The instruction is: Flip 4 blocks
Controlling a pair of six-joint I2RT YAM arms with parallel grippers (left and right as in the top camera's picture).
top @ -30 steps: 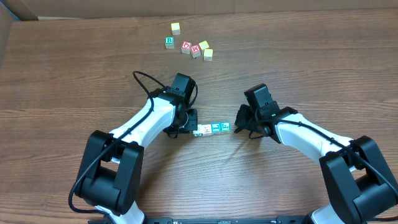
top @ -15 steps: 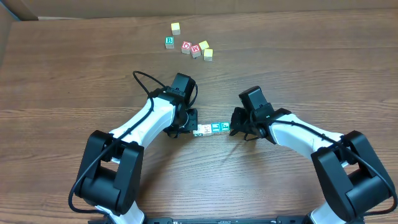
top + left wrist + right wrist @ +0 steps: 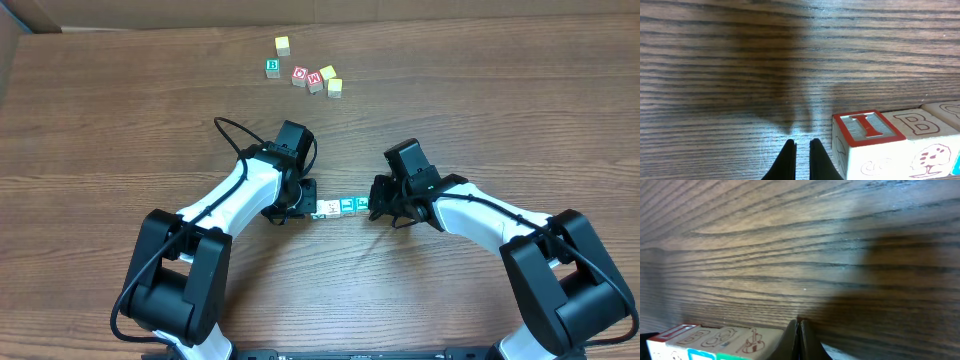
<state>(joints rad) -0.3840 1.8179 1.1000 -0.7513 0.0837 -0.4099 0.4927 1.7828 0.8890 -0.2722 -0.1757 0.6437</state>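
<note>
Left gripper (image 3: 802,146) and right gripper (image 3: 798,326) bracket the blocks (image 3: 341,206) (a short row), both pinched closed, empty.

Pale blocks (image 3: 345,205) with teal and red frames, brown wood-grain table (image 3: 480,100), black fingers (image 3: 786,161)

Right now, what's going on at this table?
Both arms are down at a short row of blocks lying between them. The left gripper sits shut beside the row's red-framed I block, and the right gripper is shut at the opposite end. Neither holds anything. A loose cluster of blocks lies untouched on the far side.
</note>
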